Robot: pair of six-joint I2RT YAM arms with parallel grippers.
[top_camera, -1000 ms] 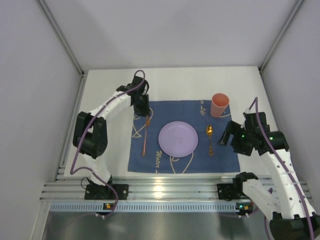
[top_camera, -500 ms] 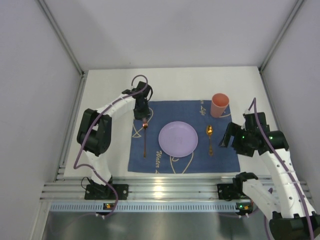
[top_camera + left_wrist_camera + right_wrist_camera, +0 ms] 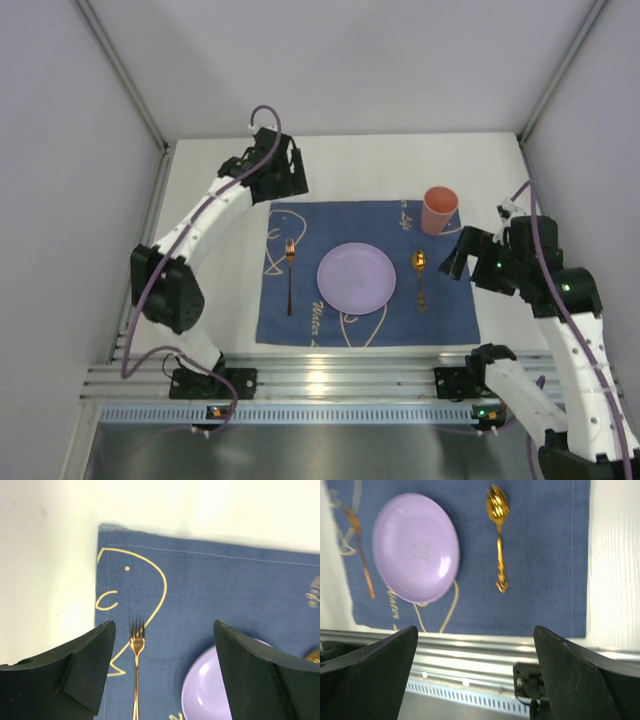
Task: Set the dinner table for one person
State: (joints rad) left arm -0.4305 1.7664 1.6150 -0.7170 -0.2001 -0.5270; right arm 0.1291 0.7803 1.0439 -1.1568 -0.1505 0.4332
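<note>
The white tabletop point(image 3: 400, 165) lay flat ahead of the arm bases, with a blue cloth point(image 3: 450, 300) spread on it. Fork point(image 3: 290, 275) and spoon point(image 3: 420, 275) lay near-to-far on either side of the plate point(image 3: 356, 276), heads pointing away from the bases. A cup point(image 3: 438, 210) stood upright at the cloth's far right corner. Left tool point(image 3: 164, 630) and right tool point(image 3: 475, 632) were spread wide, gripping nothing.

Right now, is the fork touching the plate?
No, the fork lies left of the plate with bare cloth between them.
</note>
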